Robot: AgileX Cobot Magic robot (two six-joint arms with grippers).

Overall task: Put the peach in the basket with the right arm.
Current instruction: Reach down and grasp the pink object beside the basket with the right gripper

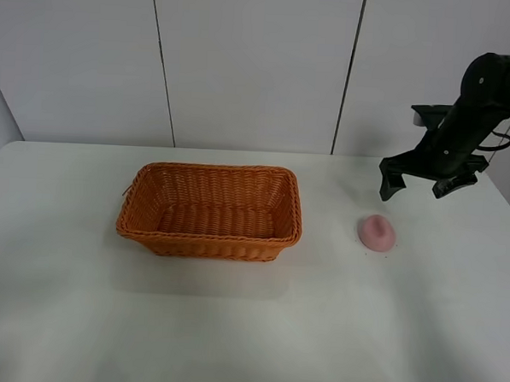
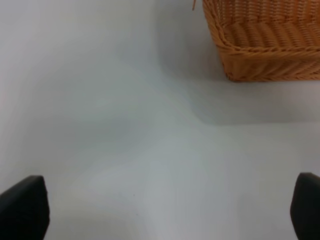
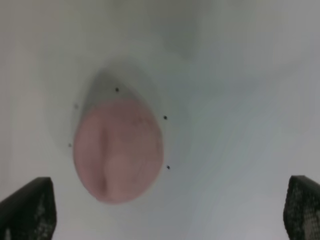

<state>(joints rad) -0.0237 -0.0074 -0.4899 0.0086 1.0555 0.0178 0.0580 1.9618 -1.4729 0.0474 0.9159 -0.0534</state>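
Blur softens right wrist view; one small matte pink peach (image 3: 117, 150) lies on white table (image 1: 248, 327), apart from one rectangular orange-brown wicker basket (image 1: 211, 210), below black right gripper (image 1: 416, 191), spread wide; left gripper (image 2: 165, 207), cropped, likewise spread.

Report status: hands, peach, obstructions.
Right hand open, aimed at small pink rounded peach, no contact. Left hand open, empty. Peach on white table, right of orange woven wicker basket. Nothing between.
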